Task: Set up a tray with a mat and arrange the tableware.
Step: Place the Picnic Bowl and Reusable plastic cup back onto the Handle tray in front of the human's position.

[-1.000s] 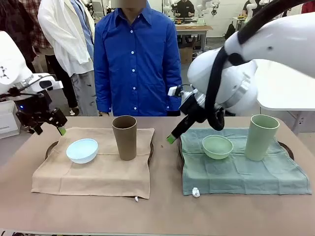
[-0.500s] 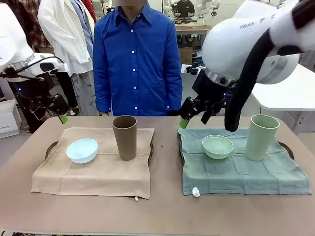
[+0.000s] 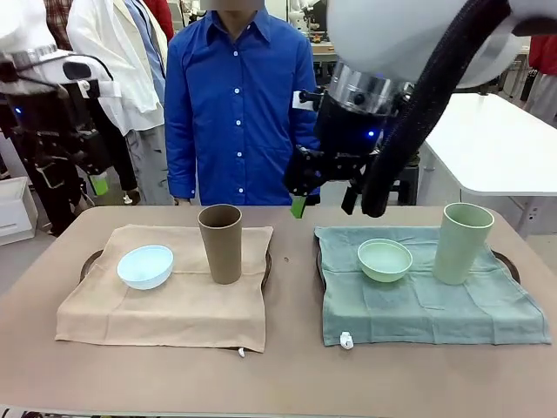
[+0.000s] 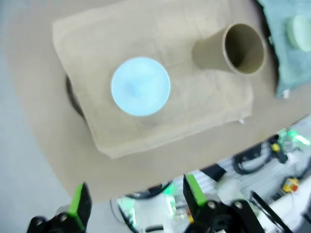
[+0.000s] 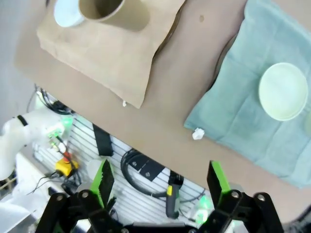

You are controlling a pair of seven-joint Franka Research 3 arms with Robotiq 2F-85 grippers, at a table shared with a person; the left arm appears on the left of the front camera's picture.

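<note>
A light blue bowl (image 3: 145, 266) and a tan-brown tumbler (image 3: 220, 244) stand on a tan mat (image 3: 174, 305) draped over the left tray (image 3: 89, 263). On the green mat (image 3: 435, 305) over the right tray (image 3: 509, 261) are a pale green bowl (image 3: 385, 259) and a pale green tumbler (image 3: 462, 243). My left gripper (image 3: 87, 181) hangs open, high above the table's far left corner. My right gripper (image 3: 324, 202) hangs open above the far edge, between the two mats. From above, the left wrist view shows the blue bowl (image 4: 140, 86) and the tan tumbler (image 4: 233, 48). The right wrist view shows the green bowl (image 5: 283, 91).
A person in a blue shirt (image 3: 239, 104) stands at the far side, hands out of sight. Bare brown table (image 3: 287, 366) runs along the front and between the mats. A white table (image 3: 496, 148) stands at the back right.
Both arms have lifted away from the table. The right gripper rose from the green mat's left edge and turned. The left gripper climbed from beside the tan mat.
</note>
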